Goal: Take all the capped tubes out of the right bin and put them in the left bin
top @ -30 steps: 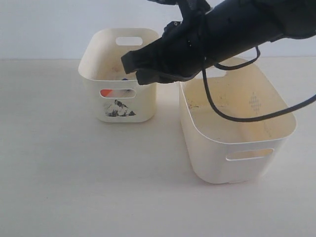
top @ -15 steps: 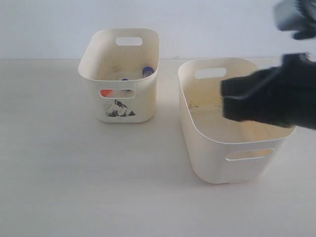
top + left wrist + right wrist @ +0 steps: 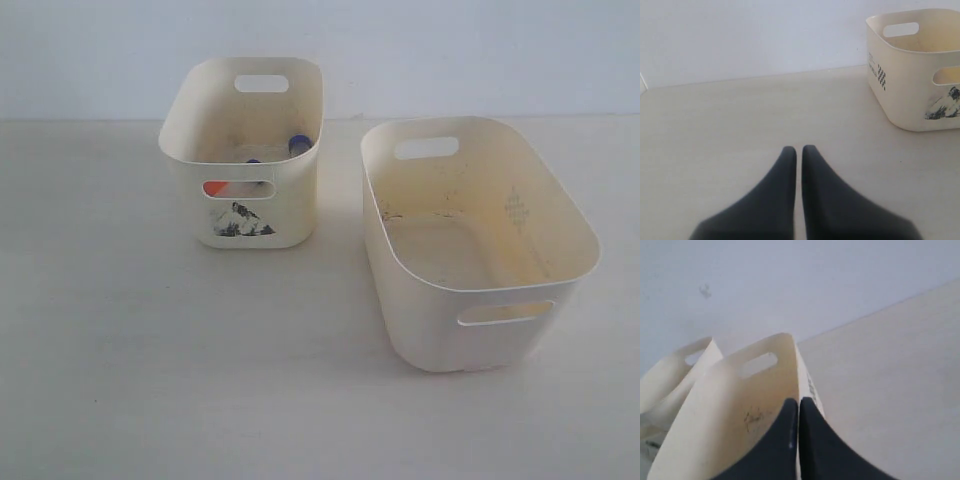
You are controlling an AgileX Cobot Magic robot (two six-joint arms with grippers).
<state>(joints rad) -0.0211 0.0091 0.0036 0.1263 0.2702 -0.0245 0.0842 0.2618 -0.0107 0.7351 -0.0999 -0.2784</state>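
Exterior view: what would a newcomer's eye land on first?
The larger right bin, at right, shows only its bare floor. The smaller left bin, with a picture sticker, holds capped tubes: a blue cap inside, an orange-red one behind the front slot.

Left bin (image 3: 290, 215): small, cream, stickered; capped tubes (image 3: 298, 143) inside, blue and orange caps showing. Right bin (image 3: 430, 320): wider, cream, upright, near it.
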